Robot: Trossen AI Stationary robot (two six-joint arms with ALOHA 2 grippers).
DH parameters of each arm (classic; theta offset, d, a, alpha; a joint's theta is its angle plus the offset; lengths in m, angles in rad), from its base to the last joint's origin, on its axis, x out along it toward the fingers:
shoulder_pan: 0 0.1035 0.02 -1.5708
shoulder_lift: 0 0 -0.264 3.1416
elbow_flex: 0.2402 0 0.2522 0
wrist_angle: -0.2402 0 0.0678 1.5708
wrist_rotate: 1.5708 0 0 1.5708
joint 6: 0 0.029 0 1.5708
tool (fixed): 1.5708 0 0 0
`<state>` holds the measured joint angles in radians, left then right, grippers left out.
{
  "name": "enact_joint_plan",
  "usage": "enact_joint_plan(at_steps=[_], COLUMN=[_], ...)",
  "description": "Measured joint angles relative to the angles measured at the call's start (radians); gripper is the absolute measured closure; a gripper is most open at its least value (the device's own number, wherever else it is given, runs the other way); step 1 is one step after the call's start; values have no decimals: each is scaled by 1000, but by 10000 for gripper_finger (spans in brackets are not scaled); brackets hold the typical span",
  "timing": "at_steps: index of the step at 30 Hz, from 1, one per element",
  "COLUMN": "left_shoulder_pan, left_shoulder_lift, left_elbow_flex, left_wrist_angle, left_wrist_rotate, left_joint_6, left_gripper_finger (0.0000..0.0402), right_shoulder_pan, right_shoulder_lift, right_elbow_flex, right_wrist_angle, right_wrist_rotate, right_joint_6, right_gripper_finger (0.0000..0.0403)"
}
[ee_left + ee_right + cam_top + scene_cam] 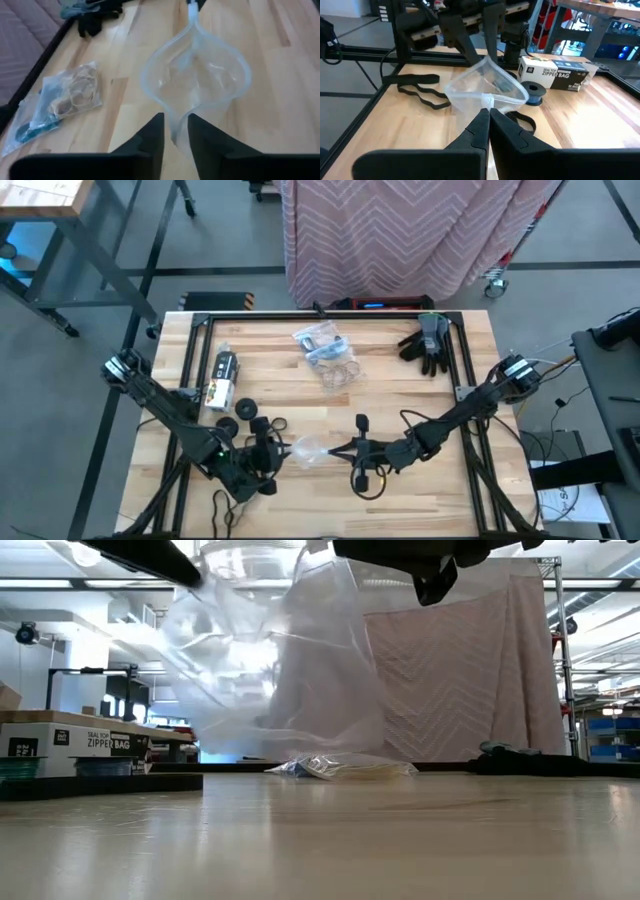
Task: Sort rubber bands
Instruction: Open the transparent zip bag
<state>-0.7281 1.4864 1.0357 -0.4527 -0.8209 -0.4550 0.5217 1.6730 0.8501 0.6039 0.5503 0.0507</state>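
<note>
A clear plastic bag (305, 450) hangs with its mouth spread open between my two grippers near the table's front edge. My right gripper (487, 115) is shut on one side of its rim. My left gripper (176, 125) is slightly open, and the opposite side of the rim (178, 131) runs down between its fingers. Tan rubber bands (75, 92) lie inside flat clear bags (325, 350) at the table's far middle. Black rubber bands (420, 90) lie loose on the wood near the front (365, 480). My right gripper pinches the bag's mouth rim (486, 100) between its two fingers, coming nearly level from the table's right. The bag hangs open, clear of the table (290, 670). My left gripper has the rim between its parted fingers (155, 135); I cannot tell whether they touch it.
A zipper-bag box (222, 378) and small dark rolls (247, 410) stand left of the bag. A dark glove (428, 345) lies at the far right. A black frame rail (465, 370) borders the table.
</note>
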Motion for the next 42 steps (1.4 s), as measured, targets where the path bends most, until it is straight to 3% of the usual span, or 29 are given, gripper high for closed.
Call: enact_joint_plan(at_steps=[6,10,13,18,24,30,38,42], left_shoulder_pan=[-3,-8,-8,-8,0,89,225,236], left_shoulder_lift=[-48,-67,-69,-68,-68,-58,13,33], left_elbow_flex=[55,102,133,188,259,259,239,237], left_wrist_angle=[-96,-158,-161,-207,-391,-348,-186,-181], left_wrist_rotate=[98,107,112,250,269,285,552,550], left_joint_6=[-16,-26,-14,-26,-151,-146,2,18], left_gripper_finger=[290,275,272,279,280,251,216,208], right_shoulder_pan=[0,0,0,0,0,0,-2,-3], right_shoulder_lift=[0,0,0,0,-3,-3,-3,-3], right_elbow_flex=[0,0,0,0,0,23,86,111], right_wrist_angle=[-1,-4,-9,-36,-45,-47,-163,-245], right_wrist_rotate=[0,0,0,-6,-8,-9,-9,-8], right_joint_6=[0,-5,-10,-45,-120,-212,-253,-228], right_gripper_finger=[403,403,403,403,403,403,403,403])
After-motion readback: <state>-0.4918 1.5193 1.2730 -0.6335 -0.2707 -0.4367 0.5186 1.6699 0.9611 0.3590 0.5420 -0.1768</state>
